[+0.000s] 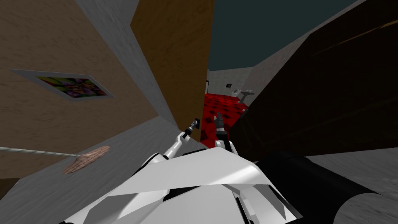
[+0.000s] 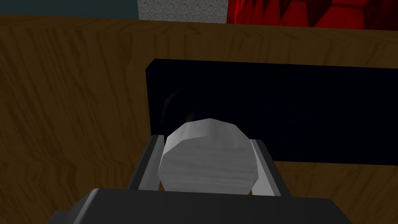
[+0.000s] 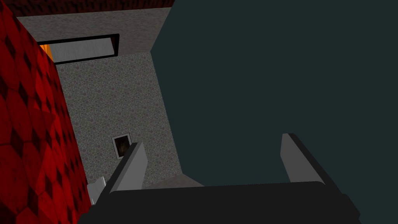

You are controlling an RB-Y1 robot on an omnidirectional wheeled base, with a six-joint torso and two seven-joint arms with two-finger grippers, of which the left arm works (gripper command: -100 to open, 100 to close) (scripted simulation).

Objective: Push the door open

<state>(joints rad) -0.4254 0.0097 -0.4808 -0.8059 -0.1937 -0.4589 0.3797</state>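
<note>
The brown wooden door (image 1: 175, 58) stands partly ajar, its free edge next to a gap that opens onto a red floor. My left gripper (image 1: 193, 125) is at the door's black handle plate (image 2: 272, 109). In the left wrist view a rounded grey knob (image 2: 208, 155) sits between the fingers (image 2: 152, 163), which press its sides, so the left gripper (image 2: 206, 138) is shut on it. My right gripper (image 1: 218, 118) hangs in the gap just right of the door's edge, apart from it. It is open (image 3: 212, 144) with nothing between its fingers.
A dark brown wall (image 1: 318, 97) bounds the gap on the right. The red patterned floor (image 1: 219, 107) runs beyond to grey walls and white fixtures (image 1: 243, 93). On the left are a grey wall and a framed picture (image 1: 72, 86).
</note>
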